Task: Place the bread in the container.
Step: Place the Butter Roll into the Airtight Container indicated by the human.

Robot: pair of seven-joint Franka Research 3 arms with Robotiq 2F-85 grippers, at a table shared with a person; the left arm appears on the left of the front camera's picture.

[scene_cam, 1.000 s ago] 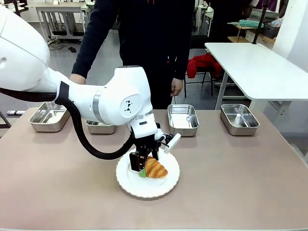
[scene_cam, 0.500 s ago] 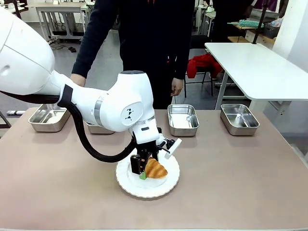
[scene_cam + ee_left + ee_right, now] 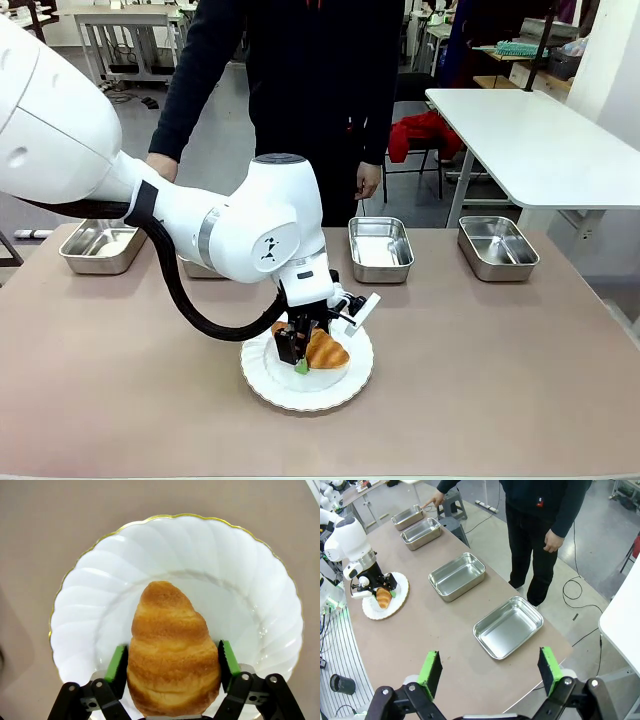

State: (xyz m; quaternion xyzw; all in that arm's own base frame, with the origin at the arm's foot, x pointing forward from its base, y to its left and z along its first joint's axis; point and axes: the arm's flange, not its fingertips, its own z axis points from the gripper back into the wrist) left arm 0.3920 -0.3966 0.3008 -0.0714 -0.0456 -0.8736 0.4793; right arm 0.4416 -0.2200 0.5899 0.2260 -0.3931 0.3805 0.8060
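Left gripper (image 3: 172, 662) clamped across the wide end of the bread (image 3: 170, 655), a green pad (image 3: 118, 663) pressed against each flank; the croissant's narrow tip points toward the rim of the white scalloped plate (image 3: 240, 580) beneath it. Seen from the front, this gripper (image 3: 303, 358) hangs straight down over the plate (image 3: 345, 390) near the table's middle, with the bread (image 3: 325, 349) showing at its right side. The bread still rests on the plate. Right gripper (image 3: 490, 672) with its fingers spread wide, holding nothing, high above the brown table (image 3: 440, 630). Four steel trays along the far edge; the container (image 3: 380, 247) among them cannot be singled out by looks, the one marked being nearest the plate. Person behind the far edge, one hand (image 3: 429, 501) pointing at the endmost tray (image 3: 409, 516), the other hand (image 3: 553, 540) hanging at the side.
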